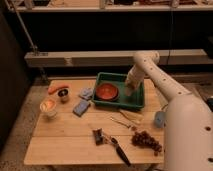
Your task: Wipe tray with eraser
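Note:
The dark-green tray [137, 102] lies at the back middle of the wooden table, and an orange-red bowl [107, 92] sits in its left half. My white arm reaches in from the right. Its gripper [130, 90] hangs low over the right half of the tray, just right of the bowl. What it holds is hidden, so I cannot make out an eraser there. Two blue pads [81, 107] [86, 93] lie on the table left of the tray.
At the left are a carrot [57, 88], a small dark cup [63, 95] and a pale cup [48, 106]. In front of the tray lie a utensil [122, 121], a dark-handled knife [119, 150], grapes [147, 141] and a blue cup [159, 119].

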`<state>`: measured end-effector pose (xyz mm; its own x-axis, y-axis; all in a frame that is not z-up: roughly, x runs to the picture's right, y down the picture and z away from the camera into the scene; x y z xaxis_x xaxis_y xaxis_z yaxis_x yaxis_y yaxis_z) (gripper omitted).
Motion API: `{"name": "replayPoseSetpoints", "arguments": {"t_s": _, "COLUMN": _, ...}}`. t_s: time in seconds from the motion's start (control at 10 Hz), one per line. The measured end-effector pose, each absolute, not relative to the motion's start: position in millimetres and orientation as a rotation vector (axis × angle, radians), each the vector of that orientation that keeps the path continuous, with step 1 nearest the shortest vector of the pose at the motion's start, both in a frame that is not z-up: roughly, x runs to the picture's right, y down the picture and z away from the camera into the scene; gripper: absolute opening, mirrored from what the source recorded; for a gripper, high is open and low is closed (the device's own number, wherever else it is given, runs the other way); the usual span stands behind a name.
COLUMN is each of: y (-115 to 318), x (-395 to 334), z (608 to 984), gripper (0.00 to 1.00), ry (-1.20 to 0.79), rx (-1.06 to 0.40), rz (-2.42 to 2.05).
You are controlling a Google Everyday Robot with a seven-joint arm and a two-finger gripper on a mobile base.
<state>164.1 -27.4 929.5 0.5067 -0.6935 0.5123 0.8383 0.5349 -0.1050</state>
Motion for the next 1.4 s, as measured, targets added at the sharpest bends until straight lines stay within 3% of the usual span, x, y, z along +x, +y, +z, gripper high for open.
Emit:
{"name": "replayPoseSetpoints", "arguments": {"t_s": 0.8, "y": 4, "x": 109, "z": 912, "gripper": 0.0, "ry": -0.549, "rx": -0.358, "rz": -1.043}}
{"name": "replayPoseSetpoints", "arguments": {"t_s": 1.4, "y": 27, "x": 144, "z": 902, "gripper": 0.0, "ry": -0.498, "rx": -0.408, "rz": -1.05}}
